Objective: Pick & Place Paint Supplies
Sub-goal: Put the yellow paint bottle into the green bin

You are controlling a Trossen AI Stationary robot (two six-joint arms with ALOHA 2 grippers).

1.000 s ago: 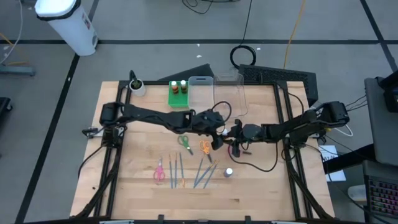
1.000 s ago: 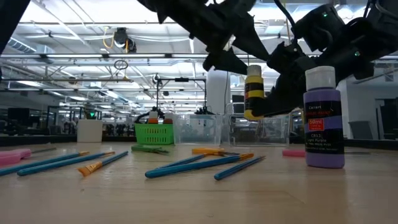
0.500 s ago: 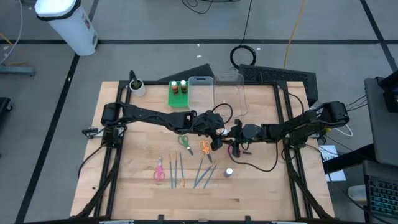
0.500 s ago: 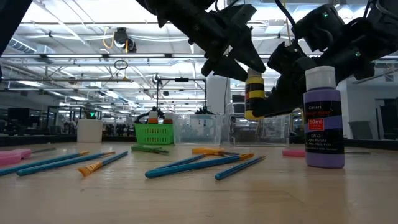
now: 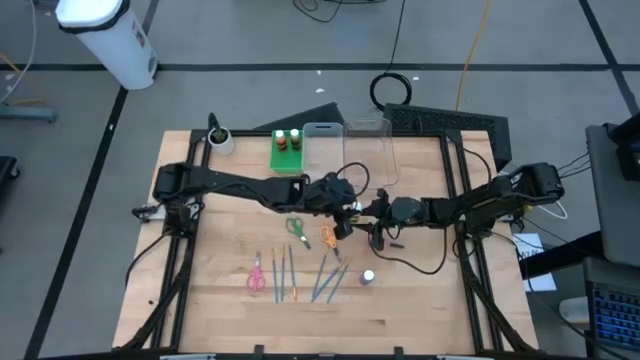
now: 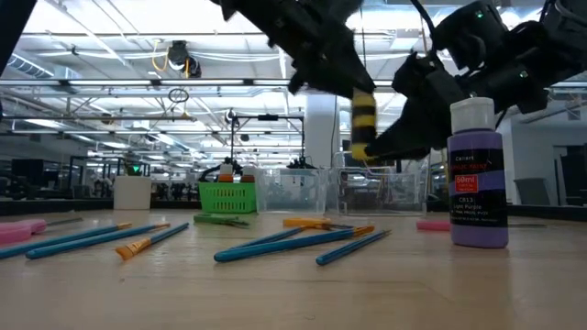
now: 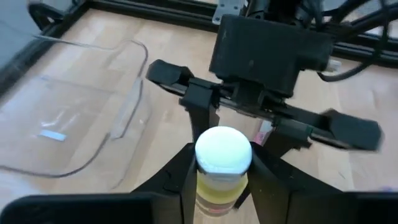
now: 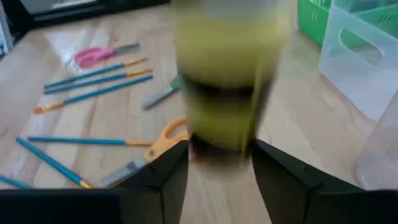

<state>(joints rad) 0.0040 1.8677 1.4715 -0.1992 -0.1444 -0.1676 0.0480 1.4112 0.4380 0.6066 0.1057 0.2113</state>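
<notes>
**Yellow paint bottle passing from right tool to left tool**

Mid-air above the bench [image 5: 420, 300], near its middle. The left tool [image 7: 219, 190] is closing on the yellow paint bottle [image 7: 222, 168]; a second ago its fingers stood wide beside the bottle, and now both are pressing the bottle's sides just under the white cap. The right tool [image 8: 221, 163] is letting go: its fingers are spreading, and the bottle is sitting between them with gaps opening on both sides. In the low view the bottle [image 6: 363, 124] is shifting toward the left arm and blurring. Judgement: the handover is nearly complete, and the left arm is likely taking the bottle on toward the green tray [image 5: 287, 158].

Still on the bench: the purple paint bottle [image 6: 475, 174], brushes [image 5: 285, 272], the orange scissors [image 5: 329, 236].

Hard to make out: in the high view the two tools are overlapping, hiding the bottle. The bottle's label is unreadable through motion blur. Whether the right fingers are fully clear of it is uncertain.
</notes>
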